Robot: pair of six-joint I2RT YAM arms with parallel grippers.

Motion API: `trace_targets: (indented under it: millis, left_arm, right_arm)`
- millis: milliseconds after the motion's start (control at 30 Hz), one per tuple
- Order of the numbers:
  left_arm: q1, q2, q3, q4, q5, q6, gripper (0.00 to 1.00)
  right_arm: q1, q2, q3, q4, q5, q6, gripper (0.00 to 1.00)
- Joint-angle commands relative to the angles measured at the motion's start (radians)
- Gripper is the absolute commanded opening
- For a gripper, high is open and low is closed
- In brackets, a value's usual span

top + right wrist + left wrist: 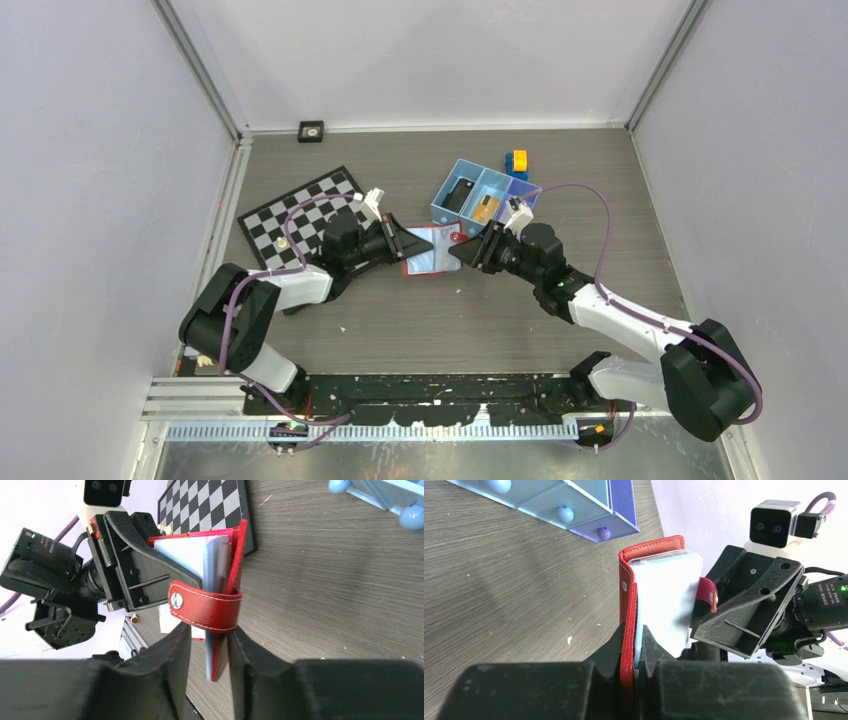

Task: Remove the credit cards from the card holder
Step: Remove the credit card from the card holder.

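1. Left wrist view: the left gripper (634, 634) is pinched tight on one red cover of the card holder (626, 580), which stands on edge straight out past its fingertips.
2. The right gripper (210, 640) faces it from the opposite side. Its jaws are narrowed onto the other cover plus some inner leaves, and the snap tab (205, 607) loops just ahead of its fingers. So the holder is held between the two grippers, spread like a book.
3. Step, I'd say: the holder is opened and braced, with nothing pulled yet. I honestly can't tell the credit cards apart from the pale leaves (669, 595) fanned just beyond the left fingertips.
4. The next move probably needs one gripper to let go and re-pinch a single card edge while the other pins its cover. Fiddly.
5. Materials: a stitched red leather-look cover, likely floppy. The leaves are thin and glossy, so probably slippery. The tab has a shiny round snap.
6. A blue tray (539, 505) sits farther out, off to one side of the left gripper.
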Motion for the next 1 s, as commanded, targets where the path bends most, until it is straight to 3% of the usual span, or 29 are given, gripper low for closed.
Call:
trace_targets:
  millis: [0,100,533,967]
  left_arm:
    - [0.003,-0.018,0.015,0.074,0.034,-0.013,0.00]
    - [0.005,-0.014,0.017,0.065,0.032,-0.011,0.00]
    - [0.008,-0.003,0.024,0.049,0.038,-0.007,0.00]
    - [0.006,0.003,0.026,0.054,0.044,-0.013,0.00]
  right_arm:
    - [0.000,-0.027,-0.007,0.101,-0.033,0.013,0.32]
    - [-0.001,-0.028,-0.006,0.100,-0.035,0.013,0.27]
    - [-0.001,-0.014,-0.019,0.186,-0.100,0.034,0.30]
    - [0.000,0.011,-0.010,0.190,-0.113,0.038,0.14]
